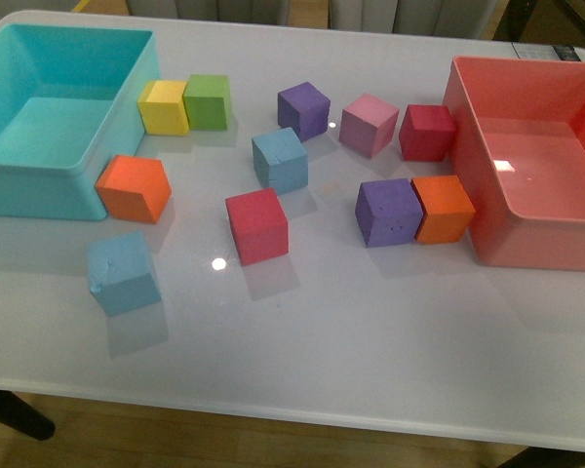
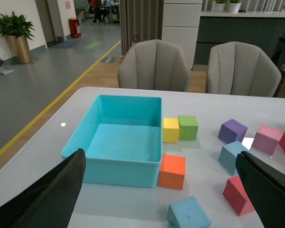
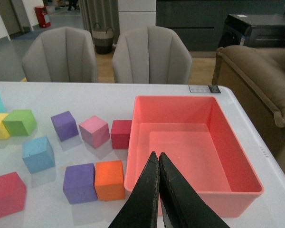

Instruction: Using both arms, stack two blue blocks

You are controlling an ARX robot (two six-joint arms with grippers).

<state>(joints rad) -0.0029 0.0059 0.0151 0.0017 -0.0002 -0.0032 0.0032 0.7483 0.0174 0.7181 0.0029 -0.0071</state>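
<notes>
Two sky-blue blocks lie apart on the white table. One blue block (image 1: 124, 272) sits near the front left; the other blue block (image 1: 280, 160) sits mid-table. Neither arm shows in the front view. In the left wrist view my left gripper (image 2: 161, 176) is open and empty, raised above the table, with the near blue block (image 2: 188, 213) between its fingers' line of sight and the other blue block (image 2: 232, 155) beyond. My right gripper (image 3: 158, 160) is shut and empty, raised in front of the pink bin (image 3: 237, 190); a blue block (image 3: 38, 154) shows far off.
A turquoise bin (image 1: 39, 175) stands at the left, a pink bin (image 1: 487, 234) at the right. Orange (image 1: 134, 188), yellow (image 1: 163, 107), green (image 1: 208, 101), red (image 1: 256, 226), purple (image 1: 389, 212), pink (image 1: 369, 125) cubes lie scattered between them.
</notes>
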